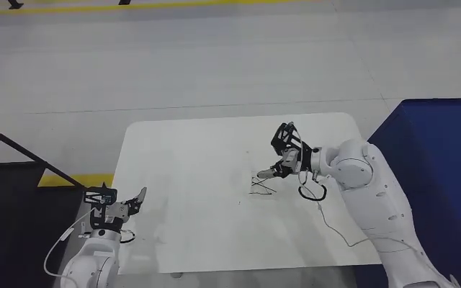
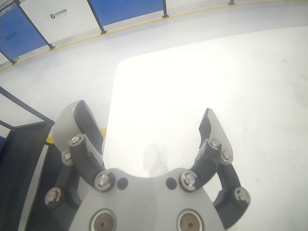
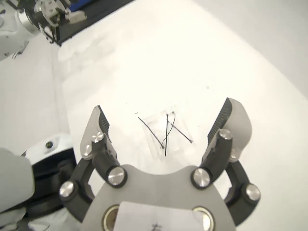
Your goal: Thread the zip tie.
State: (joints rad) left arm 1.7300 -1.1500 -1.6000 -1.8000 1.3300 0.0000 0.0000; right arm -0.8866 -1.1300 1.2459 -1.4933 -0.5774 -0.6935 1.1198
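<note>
Four thin black zip ties (image 3: 166, 133) lie crossed on a clear plastic bag (image 3: 156, 150) on the white table (image 3: 168, 49); in the top view the zip ties (image 1: 262, 185) sit right of the table's middle. My right gripper (image 3: 163, 118) hovers just above them, open, with nothing between its fingers; the top view shows this gripper (image 1: 277, 165) right beside the ties. My left gripper (image 2: 144, 118) is open and empty over the table's near left edge, and in the top view the left gripper (image 1: 137, 198) is far from the ties.
The table's left edge (image 2: 113, 92) drops to a light floor. Blue and white barrier panels (image 2: 120, 3) stand far behind. A black frame (image 1: 36, 162) stands left of the table and a blue panel (image 1: 425, 144) to its right.
</note>
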